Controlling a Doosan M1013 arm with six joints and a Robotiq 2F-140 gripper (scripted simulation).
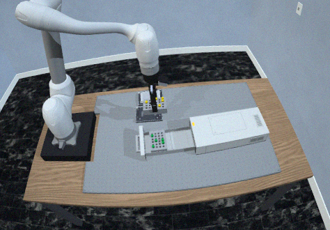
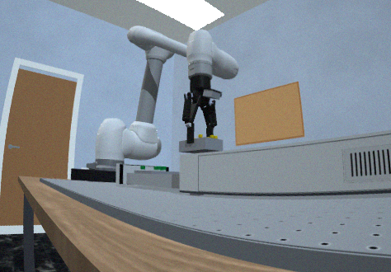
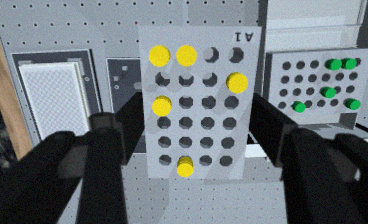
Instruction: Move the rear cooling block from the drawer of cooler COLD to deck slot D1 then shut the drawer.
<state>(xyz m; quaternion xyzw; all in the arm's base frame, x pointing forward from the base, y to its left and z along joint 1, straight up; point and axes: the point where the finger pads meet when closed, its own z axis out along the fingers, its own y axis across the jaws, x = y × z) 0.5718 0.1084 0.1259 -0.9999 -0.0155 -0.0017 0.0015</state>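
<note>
Pincer [image 3: 197,135] clamped partway shut on the rear cooling block [image 3: 197,107] with yellow tubes [image 3: 159,55], held aloft over the grey perforated deck [image 1: 181,170] beside cooler COLD [image 1: 230,129], wooden worktop [image 1: 56,187] beneath, pale blue walls [image 2: 330,32], an orange door [image 2: 35,143] and a bright ceiling panel [image 2: 179,3].

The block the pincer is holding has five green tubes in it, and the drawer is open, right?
Not quite. The block gripped by the pincer carries five yellow tubes, as the wrist view shows. The green tubes sit in the other block, in the drawer, which is indeed open.
</note>
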